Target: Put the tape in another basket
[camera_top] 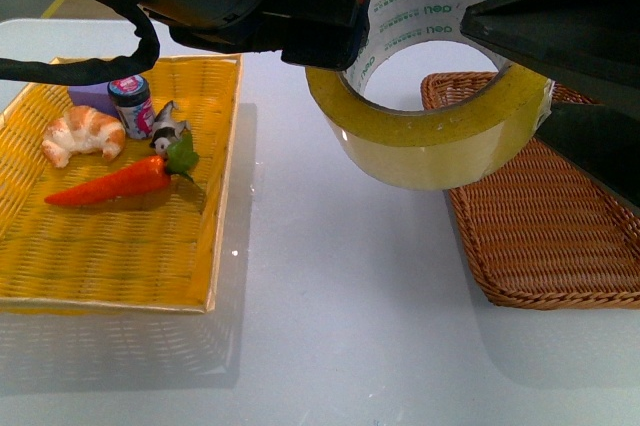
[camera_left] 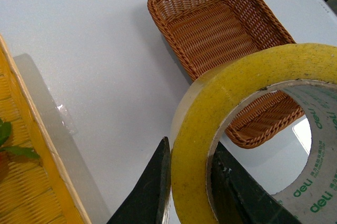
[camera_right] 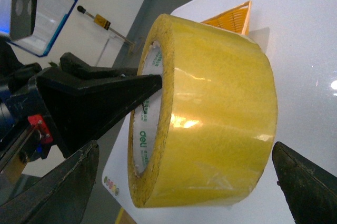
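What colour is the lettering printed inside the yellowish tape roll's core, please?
Green on the white cardboard core, clearest in left wrist view.

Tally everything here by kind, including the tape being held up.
Baskets: 2 (yellow basket, brown basket)
Tape: 1
Food items: 2 (croissant, carrot)
Jar: 1
Unidentified small items: 2 (purple block, black-and-white item)
Total: 8

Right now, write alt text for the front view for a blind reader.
The left gripper holds a yellowish tape roll in mid-air near the camera, the right gripper open around it. Below, a white table bears a yellow tray with croissant and carrot at left, a brown wicker basket at right.
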Action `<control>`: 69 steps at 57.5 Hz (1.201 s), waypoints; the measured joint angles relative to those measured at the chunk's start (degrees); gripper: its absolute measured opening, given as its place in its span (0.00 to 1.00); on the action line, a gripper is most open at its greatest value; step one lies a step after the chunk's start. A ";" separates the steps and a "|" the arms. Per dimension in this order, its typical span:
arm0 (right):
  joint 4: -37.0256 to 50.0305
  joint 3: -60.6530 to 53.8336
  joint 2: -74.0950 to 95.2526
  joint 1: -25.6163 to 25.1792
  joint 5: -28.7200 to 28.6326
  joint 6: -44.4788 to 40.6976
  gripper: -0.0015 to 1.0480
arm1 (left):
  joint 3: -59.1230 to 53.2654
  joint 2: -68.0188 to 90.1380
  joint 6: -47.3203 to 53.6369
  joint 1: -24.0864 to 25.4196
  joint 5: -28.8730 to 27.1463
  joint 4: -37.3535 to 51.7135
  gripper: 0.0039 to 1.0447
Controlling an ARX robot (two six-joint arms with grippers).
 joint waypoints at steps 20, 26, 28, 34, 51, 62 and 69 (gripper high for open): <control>1.29 2.01 2.82 2.05 2.14 2.78 0.72 | 0.00 -0.02 -0.35 0.22 0.87 0.02 0.14; 1.51 1.97 3.04 1.92 2.84 3.19 0.57 | 0.00 -0.46 -0.39 0.35 1.05 0.02 0.14; 1.70 1.92 3.06 1.77 2.86 3.80 0.52 | 0.00 -0.57 -0.39 0.37 1.09 0.02 0.14; 2.05 1.90 3.06 1.46 2.91 4.96 0.46 | 0.00 -0.63 -0.59 0.39 1.27 0.09 0.15; 1.66 1.51 3.04 0.92 2.43 5.07 0.44 | -0.02 -1.14 -1.55 0.76 2.60 0.46 0.58; 1.29 1.51 3.06 -0.44 3.39 5.27 0.44 | -0.31 -2.29 -1.68 1.68 2.99 0.61 0.85; 1.29 1.51 3.06 -3.10 3.56 6.12 0.44 | -2.73 -4.70 -1.16 3.78 3.58 5.29 0.91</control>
